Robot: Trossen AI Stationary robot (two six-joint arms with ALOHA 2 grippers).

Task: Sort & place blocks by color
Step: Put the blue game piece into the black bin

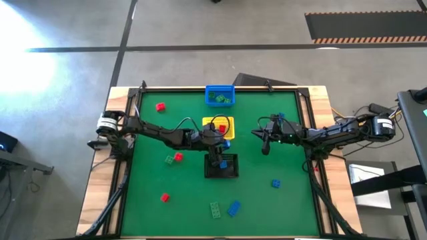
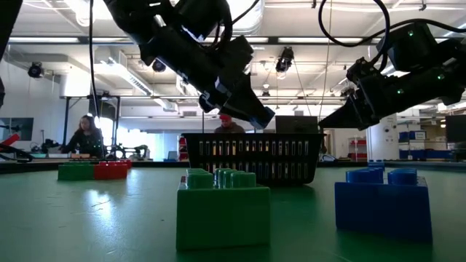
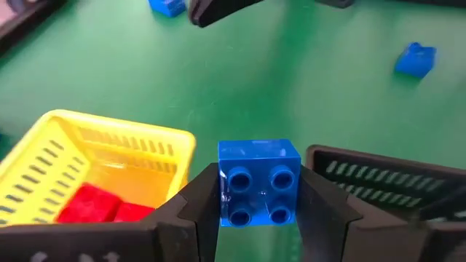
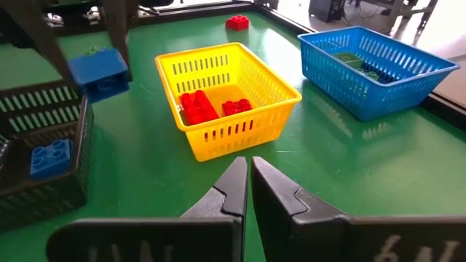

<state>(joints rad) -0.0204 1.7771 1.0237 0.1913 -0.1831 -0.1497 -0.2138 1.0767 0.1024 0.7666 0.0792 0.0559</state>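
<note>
My left gripper [image 1: 219, 145] hangs over the middle of the green table, between the yellow basket [image 1: 219, 126] and the black basket [image 1: 222, 167]. It is shut on a blue block [image 3: 258, 182]. The yellow basket [image 3: 95, 164] holds red blocks [image 4: 198, 106]. One blue block [image 4: 49, 158] lies in the black basket [image 4: 44, 138], and green blocks [image 1: 220, 98] lie in the blue basket [image 1: 219, 95]. My right gripper [image 1: 265, 141] waits shut and empty, right of the baskets and above the table. My left gripper pinches the blue block by two opposite side walls [image 3: 223, 191], one finger [image 3: 195, 204] on each. Its studs face back toward the wrist. The fingers slant down from the table's left. The block [image 4: 100, 73] hangs clear, above the black basket's rim.
Loose blocks lie on the mat: red [image 1: 160, 107] at the far left, red [image 1: 177, 157] beside green [image 1: 168, 159], red [image 1: 165, 197], green [image 1: 216, 209] and blue [image 1: 233, 209] near the front, blue [image 1: 275, 183] at the right. People sit beyond the table [image 2: 86, 135].
</note>
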